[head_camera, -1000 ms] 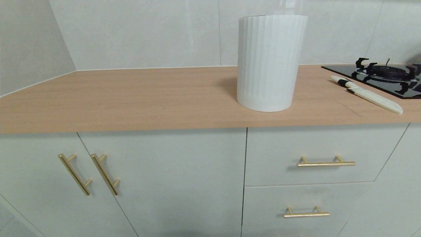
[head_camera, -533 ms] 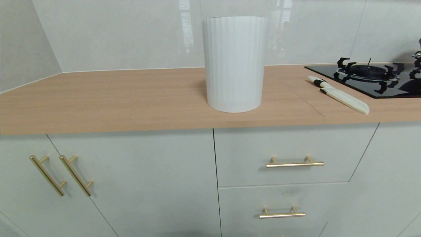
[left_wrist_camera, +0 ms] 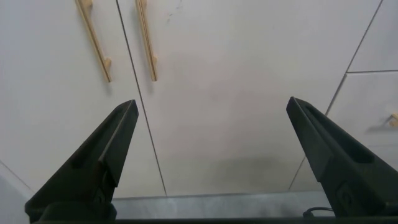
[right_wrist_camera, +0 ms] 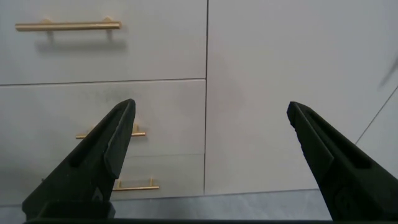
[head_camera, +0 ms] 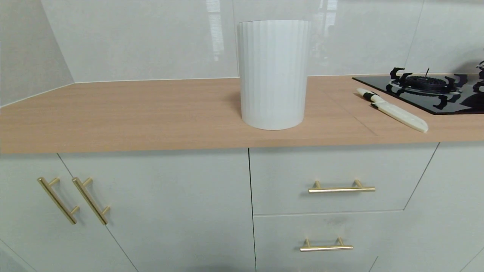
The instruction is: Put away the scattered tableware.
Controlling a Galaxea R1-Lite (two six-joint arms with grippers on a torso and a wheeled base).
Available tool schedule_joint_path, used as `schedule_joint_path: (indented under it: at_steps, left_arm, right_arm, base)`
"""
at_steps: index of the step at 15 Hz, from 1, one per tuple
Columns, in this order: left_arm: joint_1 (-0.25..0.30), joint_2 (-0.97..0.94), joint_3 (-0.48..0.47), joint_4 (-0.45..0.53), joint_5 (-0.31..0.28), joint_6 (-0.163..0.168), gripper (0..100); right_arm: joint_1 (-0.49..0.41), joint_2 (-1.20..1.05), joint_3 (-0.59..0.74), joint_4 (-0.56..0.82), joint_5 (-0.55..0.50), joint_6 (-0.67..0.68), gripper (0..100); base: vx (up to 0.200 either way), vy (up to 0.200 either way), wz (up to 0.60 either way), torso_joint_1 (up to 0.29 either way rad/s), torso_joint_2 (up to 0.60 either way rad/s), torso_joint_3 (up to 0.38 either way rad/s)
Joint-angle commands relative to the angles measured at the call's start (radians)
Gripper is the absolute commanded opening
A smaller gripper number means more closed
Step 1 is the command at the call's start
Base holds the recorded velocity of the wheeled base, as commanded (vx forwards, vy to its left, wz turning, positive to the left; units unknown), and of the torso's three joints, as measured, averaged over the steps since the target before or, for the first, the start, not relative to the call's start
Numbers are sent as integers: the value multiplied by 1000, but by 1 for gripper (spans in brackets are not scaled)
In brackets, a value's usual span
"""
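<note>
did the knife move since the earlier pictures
No. The knife lies at the same spot beside the hob, right of the white container; only the camera shifted.

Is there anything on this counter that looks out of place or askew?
Yes: a white knife lies loose and slanted on the wooden counter, beside the gas hob. The white ribbed container stands upright; nothing is spilled.
</note>
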Motion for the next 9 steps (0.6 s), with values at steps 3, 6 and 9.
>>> schedule_joint_path:
  at_steps: [3, 6, 9]
  left_arm:
    - [0, 0, 0, 0, 0, -1, 100]
    - [0, 0, 0, 0, 0, -1, 100]
    - [0, 0, 0, 0, 0, -1, 100]
  right_arm:
    - [0, 2, 0, 0, 0, 1, 100]
    - [0, 0, 0, 0, 0, 1, 100]
    - [0, 2, 0, 0, 0, 1, 100]
  base:
    - [0, 0, 0, 0, 0, 0]
    - [0, 0, 0, 0, 0, 0]
    - [0, 0, 0, 0, 0, 0]
